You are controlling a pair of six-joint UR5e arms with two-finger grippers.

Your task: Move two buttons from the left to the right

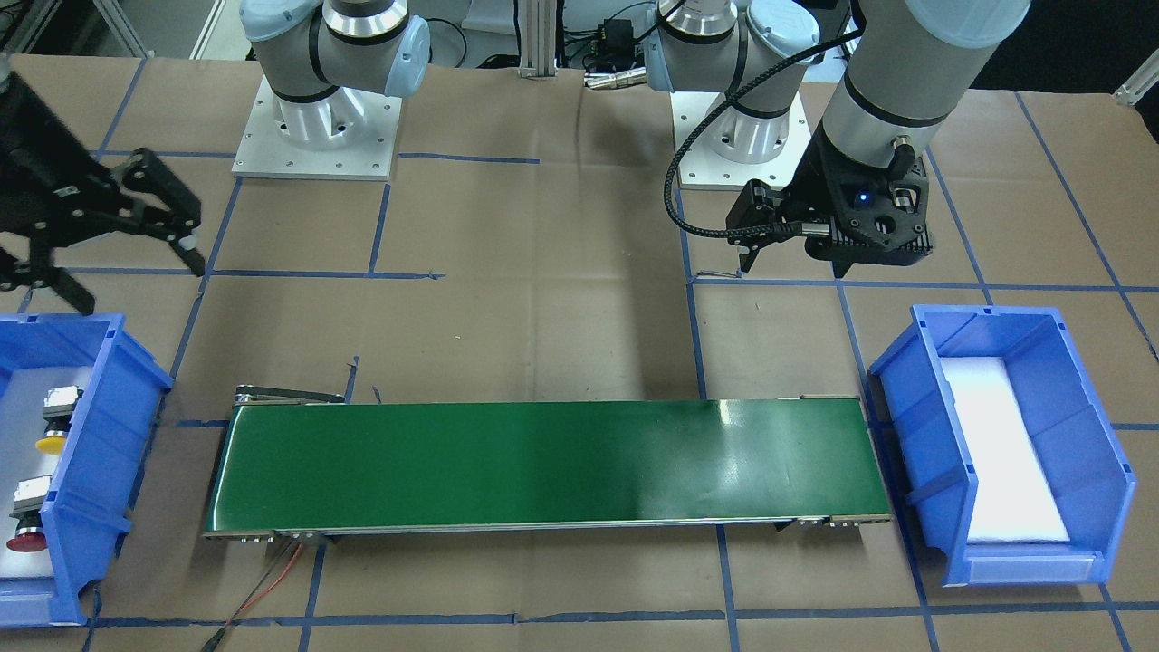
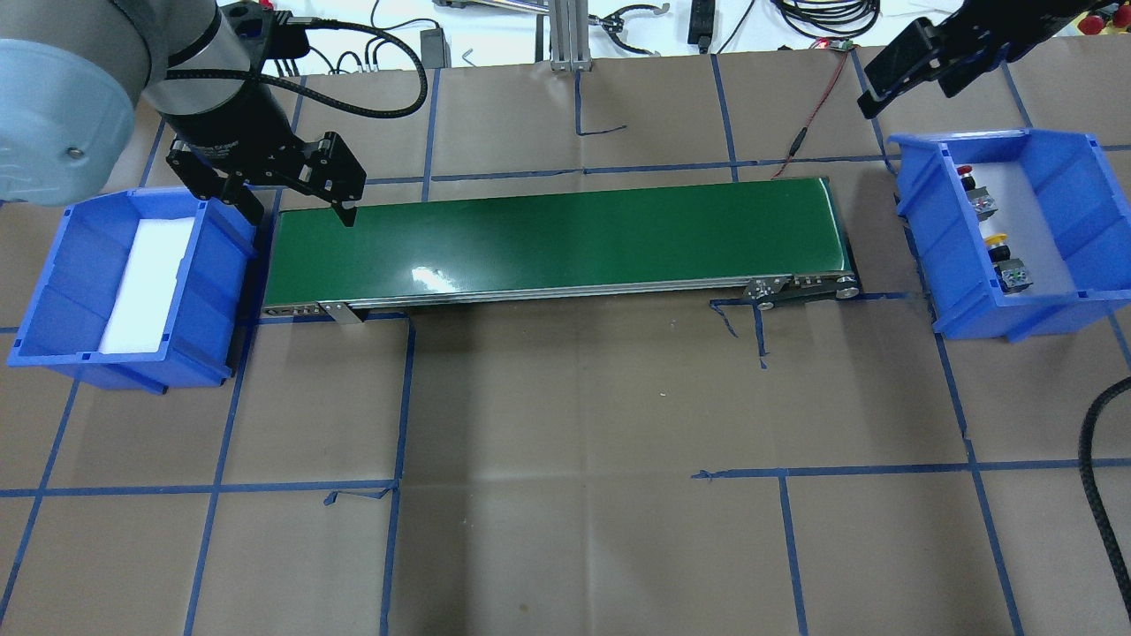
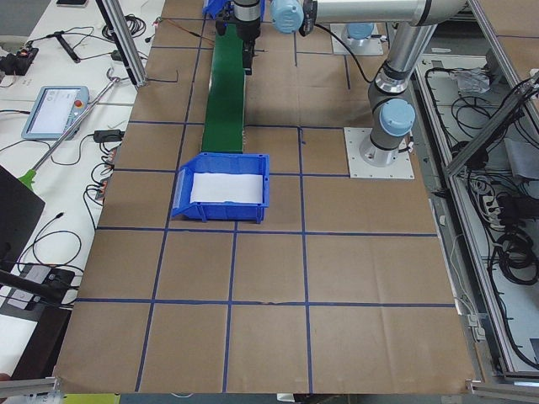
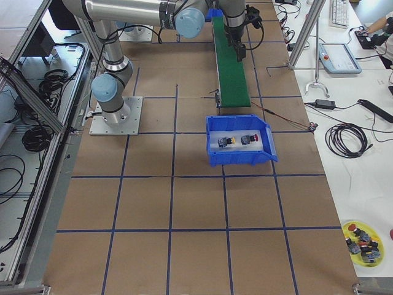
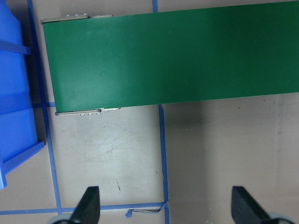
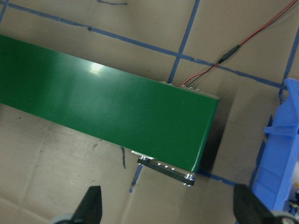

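Note:
Both buttons lie in the blue bin point(image 2: 1051, 305) on my right side: the red-capped button point(image 2: 972, 188) and the yellow-capped button point(image 2: 999, 246). They also show in the front view, the yellow one point(image 1: 52, 442) and the red one point(image 1: 27, 541). My right gripper point(image 1: 136, 281) is open and empty, raised beside that bin near the conveyor's right end point(image 6: 205, 130). My left gripper point(image 2: 296, 208) is open and empty, above the left end of the green conveyor belt point(image 2: 548, 238). Its fingertips point(image 5: 88, 205) frame bare table.
A second blue bin point(image 2: 53, 300) with a white foam pad stands at the conveyor's left end. A red and black cable point(image 2: 808, 115) runs from the conveyor's far right corner. A yellow dish with spare buttons point(image 4: 363, 244) sits off the table.

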